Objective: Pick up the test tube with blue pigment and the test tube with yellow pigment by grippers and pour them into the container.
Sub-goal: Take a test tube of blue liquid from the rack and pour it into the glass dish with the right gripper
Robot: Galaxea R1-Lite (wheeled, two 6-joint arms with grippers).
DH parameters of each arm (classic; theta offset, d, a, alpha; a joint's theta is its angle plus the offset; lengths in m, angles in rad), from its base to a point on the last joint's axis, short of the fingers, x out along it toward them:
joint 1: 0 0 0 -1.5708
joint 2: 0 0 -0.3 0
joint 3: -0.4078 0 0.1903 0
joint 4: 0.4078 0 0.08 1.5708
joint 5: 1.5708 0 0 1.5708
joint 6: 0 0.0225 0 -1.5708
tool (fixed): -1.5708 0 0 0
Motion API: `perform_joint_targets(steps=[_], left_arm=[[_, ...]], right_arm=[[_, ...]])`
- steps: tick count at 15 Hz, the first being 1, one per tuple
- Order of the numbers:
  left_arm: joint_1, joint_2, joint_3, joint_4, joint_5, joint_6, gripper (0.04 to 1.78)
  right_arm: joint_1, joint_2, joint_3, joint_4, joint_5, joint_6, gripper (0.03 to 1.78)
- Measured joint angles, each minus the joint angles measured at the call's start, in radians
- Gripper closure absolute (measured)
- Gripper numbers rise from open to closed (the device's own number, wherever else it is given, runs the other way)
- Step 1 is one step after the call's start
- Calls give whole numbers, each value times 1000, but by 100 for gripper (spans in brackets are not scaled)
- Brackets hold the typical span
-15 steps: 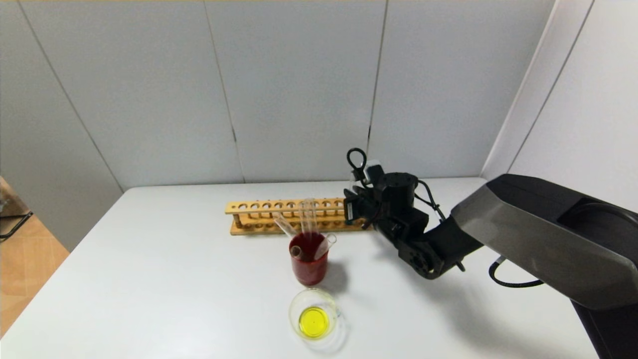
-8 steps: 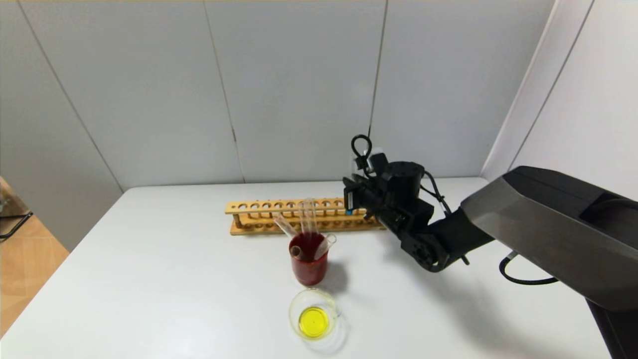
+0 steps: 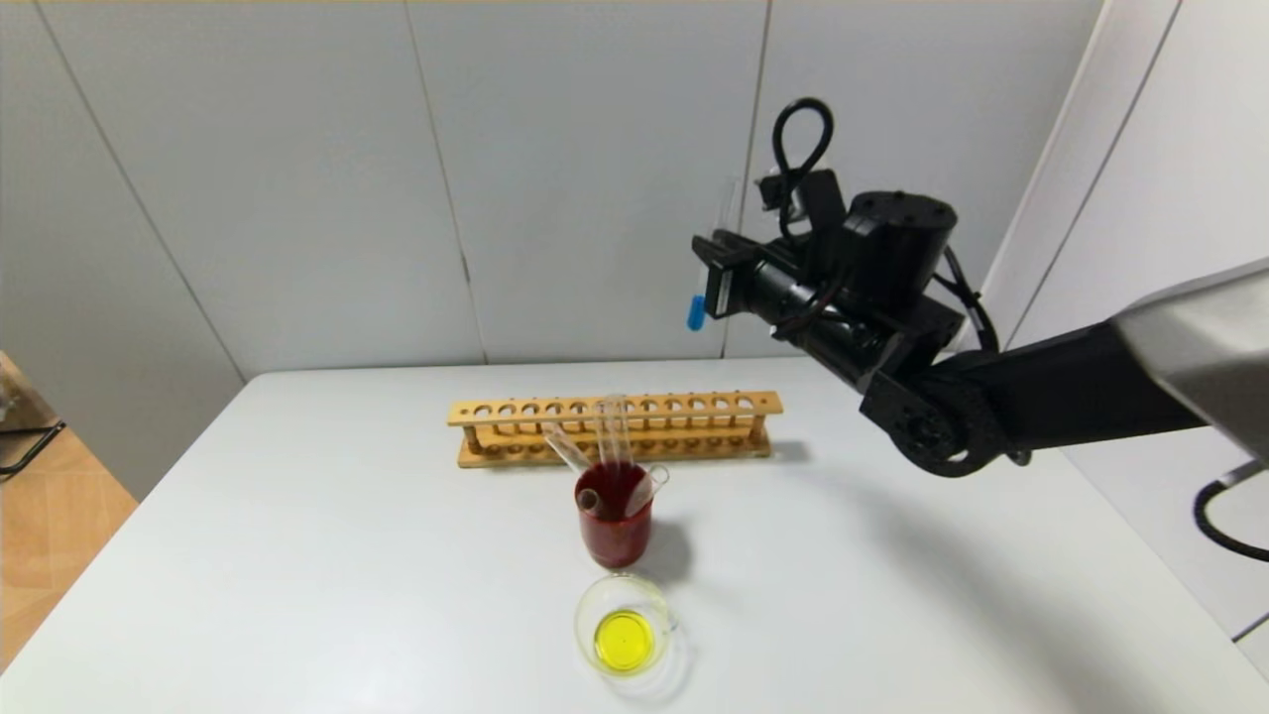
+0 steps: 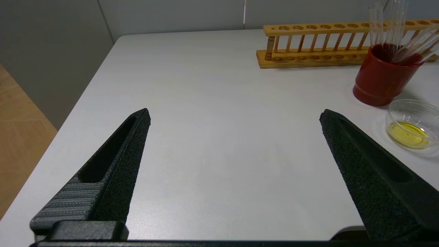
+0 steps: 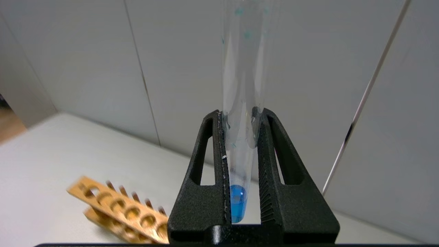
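The test tube with blue pigment (image 3: 696, 313) hangs upright high above the right end of the rack. My right gripper (image 3: 716, 268) is shut on its lower part. In the right wrist view the clear tube (image 5: 240, 154) stands between the two black fingers (image 5: 216, 164), with blue liquid at its rounded bottom. The container (image 3: 587, 607), a low clear beaker holding yellow liquid, sits near the table's front edge, well below and left of the tube. The test tube with yellow pigment is out of view. My left gripper (image 4: 235, 115) is open over bare table, with the container (image 4: 394, 111) off to its side.
A wooden tube rack (image 3: 615, 426) lies across the back of the white table. In front of it stands a taller dark red cup (image 3: 615, 535) with several clear tubes leaning in it. The grey wall panels are close behind the raised tube.
My right gripper has risen from the rack's right end to high above it, lifting the blue-bottomed tube out of its hole. The beaker, cup and rack have not moved.
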Motion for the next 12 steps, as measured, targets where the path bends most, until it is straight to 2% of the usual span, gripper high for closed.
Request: perform_joint_targets(steps=[2, 4, 7, 9, 12], left_arm=[[0, 0, 0, 0, 0, 0, 7], [0, 0, 0, 0, 0, 0, 7], [0, 0, 0, 0, 0, 0, 7], [0, 0, 0, 0, 0, 0, 7], [0, 0, 0, 0, 0, 0, 7]], right_arm=[[2, -75, 42, 9, 7, -6, 149], [1, -149, 128, 15, 28, -42, 149], [-3, -266, 333, 16, 76, -162, 149], [11, -340, 491, 13, 93, -245, 149], [31, -416, 687, 9, 101, -424, 149]])
